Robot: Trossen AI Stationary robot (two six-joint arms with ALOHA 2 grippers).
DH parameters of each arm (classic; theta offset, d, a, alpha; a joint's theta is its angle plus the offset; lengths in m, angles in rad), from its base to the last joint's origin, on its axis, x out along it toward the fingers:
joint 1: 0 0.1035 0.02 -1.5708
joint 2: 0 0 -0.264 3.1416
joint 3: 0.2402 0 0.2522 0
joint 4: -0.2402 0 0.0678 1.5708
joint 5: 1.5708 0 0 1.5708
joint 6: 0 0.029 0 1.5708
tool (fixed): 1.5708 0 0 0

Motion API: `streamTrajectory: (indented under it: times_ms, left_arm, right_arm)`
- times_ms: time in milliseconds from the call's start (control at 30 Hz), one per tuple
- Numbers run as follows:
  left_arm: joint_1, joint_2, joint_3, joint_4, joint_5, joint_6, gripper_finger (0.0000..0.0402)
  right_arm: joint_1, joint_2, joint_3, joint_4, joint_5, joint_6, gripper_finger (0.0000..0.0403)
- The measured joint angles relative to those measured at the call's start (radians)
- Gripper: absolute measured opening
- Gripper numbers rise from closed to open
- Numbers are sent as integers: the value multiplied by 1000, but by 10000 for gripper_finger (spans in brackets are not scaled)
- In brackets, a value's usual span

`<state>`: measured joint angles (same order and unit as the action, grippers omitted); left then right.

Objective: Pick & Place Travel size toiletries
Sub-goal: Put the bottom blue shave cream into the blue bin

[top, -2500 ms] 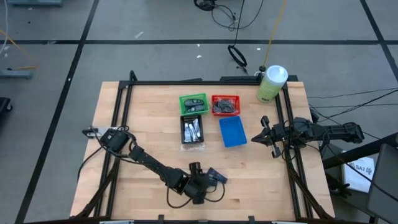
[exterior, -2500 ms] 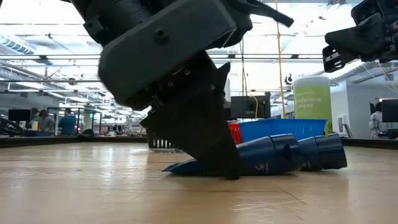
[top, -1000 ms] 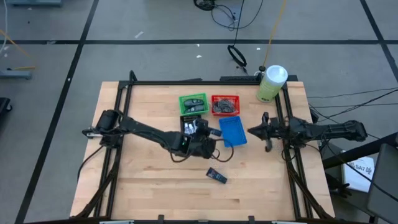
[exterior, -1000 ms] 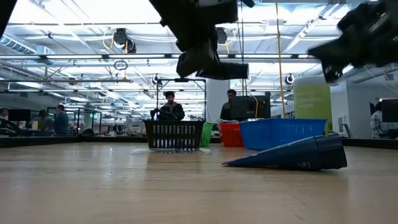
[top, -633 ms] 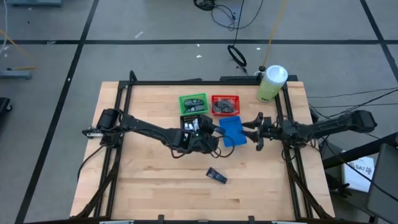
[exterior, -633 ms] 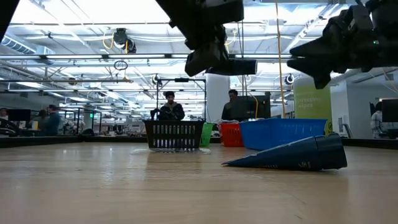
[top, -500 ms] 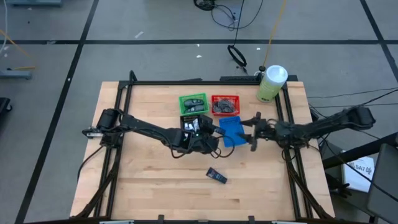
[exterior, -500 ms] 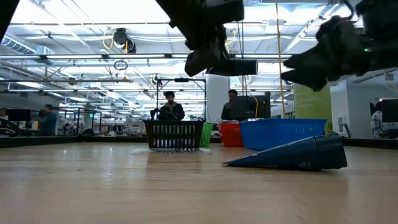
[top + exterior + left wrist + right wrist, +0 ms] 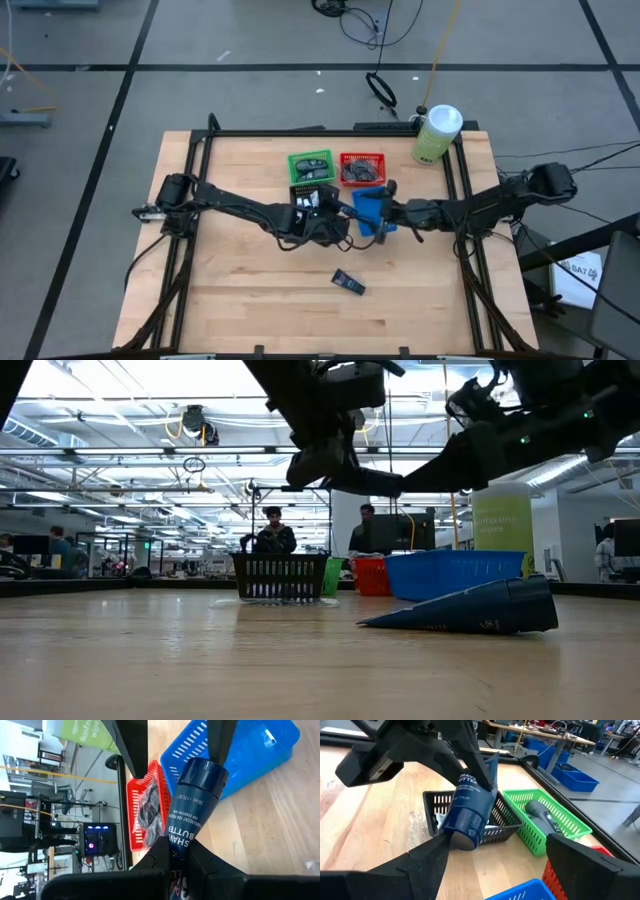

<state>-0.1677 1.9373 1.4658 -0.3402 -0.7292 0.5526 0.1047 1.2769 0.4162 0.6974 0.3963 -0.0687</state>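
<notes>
Carried up from the desk's (image 9: 230,270) near edge, where picked seconds ago: one navy tube (image 9: 192,815), now aloft mid-desk, just beside the blue bin (image 9: 372,199). Clenched at its flat crimped end by the left gripper (image 9: 338,220), cap pointing toward the right arm. Level and well clear of the wood in the low view.

Left behind on the near side of the desk: a second tube (image 9: 348,282), lying flat, untouched and unmoved over these seconds.

Biggest change on the other side. Right gripper (image 9: 388,215), parked at the desk's right edge moments ago, now stretched in over the blue bin and nose to nose with the left. Fingers (image 9: 592,862) spread wide, released, nothing in them, with the cap (image 9: 462,827) just ahead. Hard to tell whether the cap sits between the tips yet or just short of them; no contact visible.

Reads as a hand-over being set up rather than a direct drop: tube offered cap-first, receiver open and lined up. Next call, as a judgement: close on the cap end before any release by the left, since a smooth round cap could slip or roll out. Drop spot probably the blue bin right beneath. Placement not yet done, and second tube yet to be fetched.
</notes>
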Motion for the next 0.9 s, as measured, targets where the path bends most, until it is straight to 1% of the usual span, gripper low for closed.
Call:
streamTrajectory:
  times_ms: [200,400,500,667,833,900]
  left_arm:
    - [10,0,0,-40,18,-54,29]
    - [26,0,3,-45,50,-76,12]
    - [35,0,3,-49,62,-97,13]
    - [33,0,3,-40,101,-110,24]
    - [26,0,3,-10,158,-117,10]
    - [23,0,3,7,164,-115,10]
  right_arm:
    - [21,31,13,3,1,1,316]
    - [74,30,18,9,-13,5,315]
    - [93,31,17,11,-3,5,315]
    - [92,31,17,12,41,-5,315]
    - [82,31,17,10,50,-46,315]
    - [77,31,16,10,49,-46,315]
